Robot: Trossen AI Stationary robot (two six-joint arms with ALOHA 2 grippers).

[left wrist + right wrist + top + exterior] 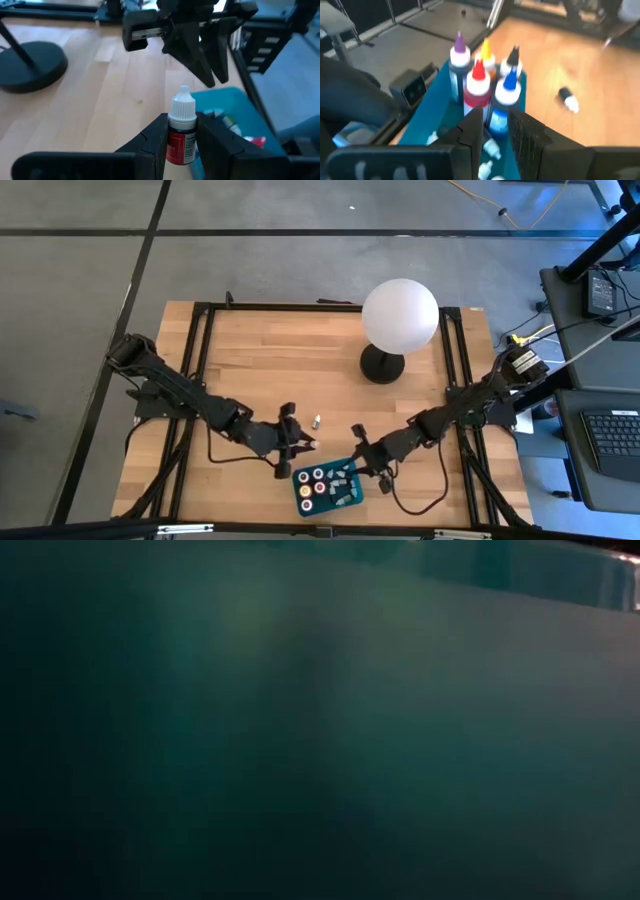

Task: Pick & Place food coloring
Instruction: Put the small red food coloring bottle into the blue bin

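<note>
My left gripper (306, 444) (181, 127) is shut on a small red-labelled food coloring bottle (181, 135) with a white cap, just beyond the far edge of the teal tray (342, 507). My right gripper (355, 463) (497, 117) is over the tray's right part, part open and empty. Purple-, yellow-, red-, black- and blue-tipped bottles (477, 85) stand upright in the tray's left part. Small ones lie on its floor (490, 147). One more bottle (317, 421) (568, 99) lies on its side on the table. My left gripper pinches the bottle's red-labelled body (179, 147) between its two fingers, coming from the table's left and slanting down. The bottle stands upright with its white cap above the fingertips. Its bottom shows between the fingers. My right gripper has nothing between its two fingers, coming from the table's right and slanting down.
A white globe lamp (400, 317) on a black base (382, 364) (30, 65) stands at the table's far right. The tray sits at the near edge, and its teal wall (560, 580) fills the low view. Bare wood lies between the lamp and the grippers.
</note>
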